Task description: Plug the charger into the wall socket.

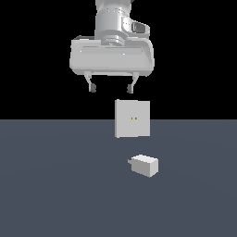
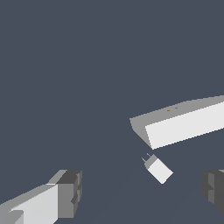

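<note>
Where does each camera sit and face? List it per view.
Exterior view: off the arm, facing the flat upright square white socket plate, the small white box-shaped charger lying before it, the open hand above.
Wrist view: on the wrist, looking down; both fingers frame the floor.
Shared: charger, plate.

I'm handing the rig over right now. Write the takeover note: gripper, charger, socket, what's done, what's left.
Gripper: open, empty, raised above the floor.
Charger: lying on the floor, untouched, apart from the wall socket, prongs on its end toward the exterior view's left.
Wall socket: upright above the floor, its two holes facing the exterior camera.
Done: nothing yet.
Left: descend, grasp charger, line prongs up with the holes, push in.
</note>
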Robot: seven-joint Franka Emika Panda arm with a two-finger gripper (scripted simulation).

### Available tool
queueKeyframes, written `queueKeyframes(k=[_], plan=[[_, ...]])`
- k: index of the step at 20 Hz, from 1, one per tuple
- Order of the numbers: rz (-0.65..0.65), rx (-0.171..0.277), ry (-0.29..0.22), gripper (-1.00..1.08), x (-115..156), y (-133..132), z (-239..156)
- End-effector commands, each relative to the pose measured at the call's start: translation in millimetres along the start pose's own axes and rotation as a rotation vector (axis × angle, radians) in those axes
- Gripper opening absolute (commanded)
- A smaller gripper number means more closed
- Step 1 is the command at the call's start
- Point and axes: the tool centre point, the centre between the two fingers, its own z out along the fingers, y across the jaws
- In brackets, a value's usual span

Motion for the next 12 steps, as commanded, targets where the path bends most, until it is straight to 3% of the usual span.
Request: queueKeyframes(k=[1, 12], plan=[[0.000, 0.000, 0.000, 1.00, 0.0, 0.0, 0.0], [-0.066, 0.006, 0.021, 1.00, -9.0, 3.5, 7.8]])
